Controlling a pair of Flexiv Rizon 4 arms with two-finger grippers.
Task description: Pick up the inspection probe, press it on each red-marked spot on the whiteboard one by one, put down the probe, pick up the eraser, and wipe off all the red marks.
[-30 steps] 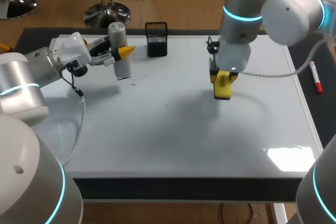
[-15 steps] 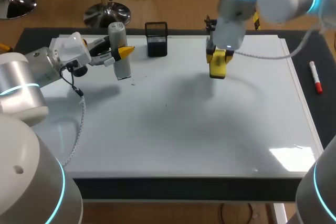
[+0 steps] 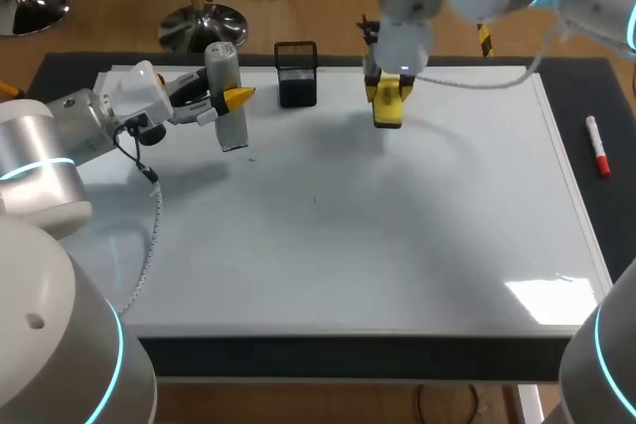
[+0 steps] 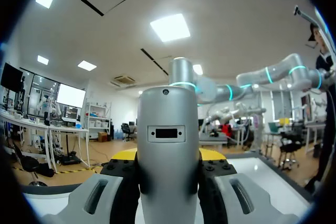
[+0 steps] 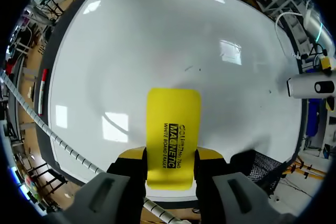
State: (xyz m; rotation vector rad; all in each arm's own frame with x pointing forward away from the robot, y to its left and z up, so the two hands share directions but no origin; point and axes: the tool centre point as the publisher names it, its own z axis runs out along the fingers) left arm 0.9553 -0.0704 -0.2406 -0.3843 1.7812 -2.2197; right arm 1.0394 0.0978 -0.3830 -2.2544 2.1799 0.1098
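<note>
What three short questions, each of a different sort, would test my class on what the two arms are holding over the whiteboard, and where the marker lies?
1. True or false: the right gripper is shut on the yellow eraser.
2. Pick one: the left gripper holds A) the eraser, B) the grey probe, C) nothing.
3. In a few words: does the red marker lie on the whiteboard or off it?

Key: 1 true; 2 B; 3 off it, on the dark surface past the board's right edge.
</note>
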